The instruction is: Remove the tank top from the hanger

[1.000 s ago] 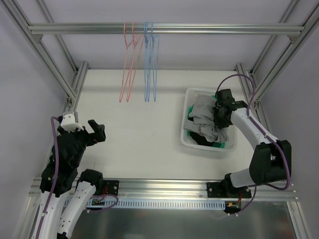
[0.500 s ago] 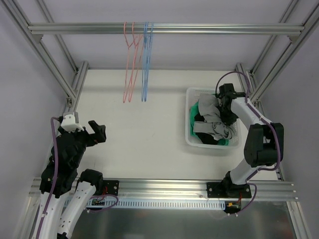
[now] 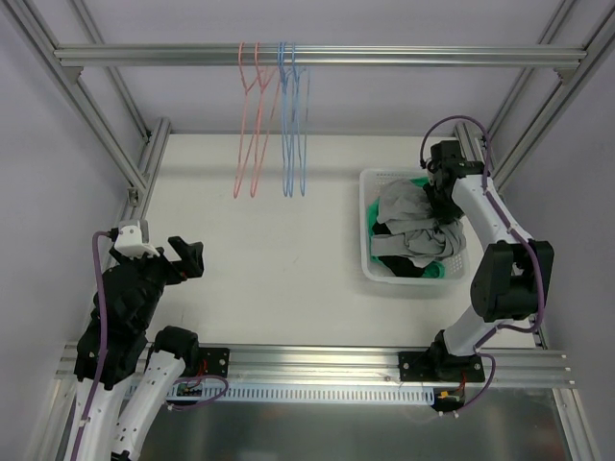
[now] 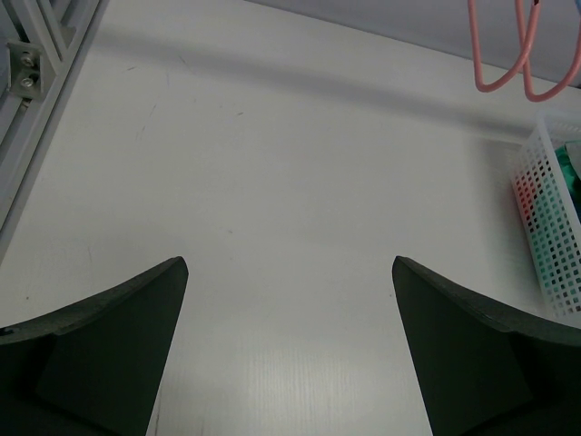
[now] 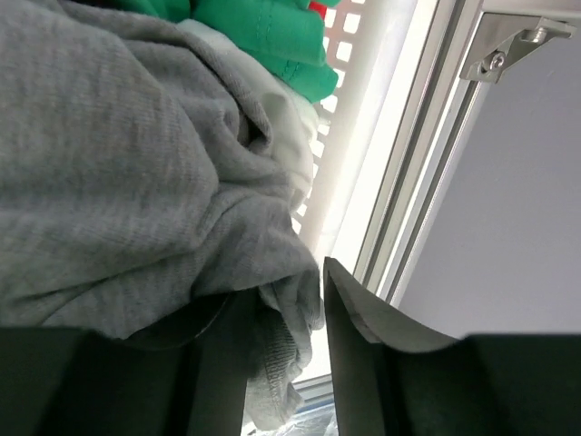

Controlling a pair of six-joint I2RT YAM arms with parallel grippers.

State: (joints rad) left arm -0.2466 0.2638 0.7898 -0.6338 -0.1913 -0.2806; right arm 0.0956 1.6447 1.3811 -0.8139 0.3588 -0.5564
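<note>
looking down from the overhead camera, i see the grey tank top (image 3: 408, 226) lying crumpled in the white basket (image 3: 366, 230) on the right side of the worktop (image 3: 279, 250). it sits on top of a black garment (image 3: 404, 270) and a green garment (image 3: 434, 272). it is well apart from the pink hangers (image 3: 252, 134) and the blue hangers (image 3: 293, 134), which hang side by side from the rail (image 3: 404, 56) at the far end of the frame.

my right gripper (image 3: 440, 197) is down at the far right corner of the basket, against the pile. on its wrist camera the grey tank top (image 5: 118, 163) fills most of the picture, and a fold of it hangs in the gap of the right gripper (image 5: 286, 304). the two fingers stand part way apart with cloth between them; i cannot tell whether they pinch that fold or have let it go. the green garment (image 5: 263, 36) shows at the top, beside the basket's latticed wall (image 5: 349, 136) and an aluminium frame post (image 5: 427, 182).

my left gripper (image 3: 188, 257) hangs over the left side of the worktop, far from the basket. on its wrist camera the left gripper (image 4: 289, 272) is spread wide and holds nothing, with bare worktop (image 4: 290, 163) under it. the basket's wall (image 4: 549, 227) shows at the right edge, and the lower loops of the pink hangers (image 4: 499, 54) at the top.
</note>
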